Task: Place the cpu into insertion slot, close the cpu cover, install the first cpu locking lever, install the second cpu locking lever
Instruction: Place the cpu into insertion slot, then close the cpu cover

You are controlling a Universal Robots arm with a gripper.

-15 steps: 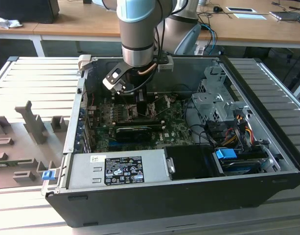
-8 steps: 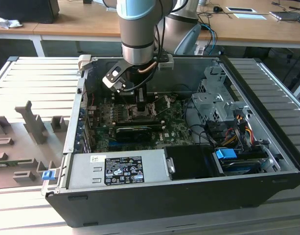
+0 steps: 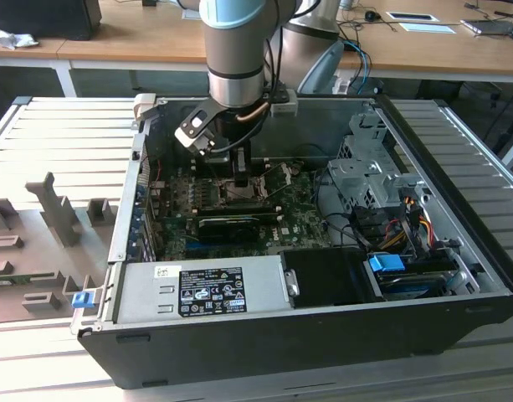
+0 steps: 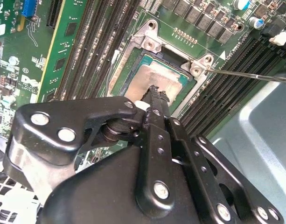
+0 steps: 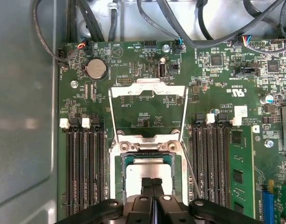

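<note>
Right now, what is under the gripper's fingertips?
The cpu lies in the socket, under the gripper, its tips shut. The cover is folded open, off the socket. The fingers hide part of the cpu, so contact can't be told.

- cpu (image 5: 147, 170): near edge lies under the gripper (image 5: 152, 180) in both wrist views; whether the tips touch the chip cannot be made out.
- Lever (image 4: 254, 74): far end cut off by the picture edge, second wrist view.
- Exterior view: arm (image 3: 235, 50) blocks the middle of the board (image 3: 239, 228).
</note>
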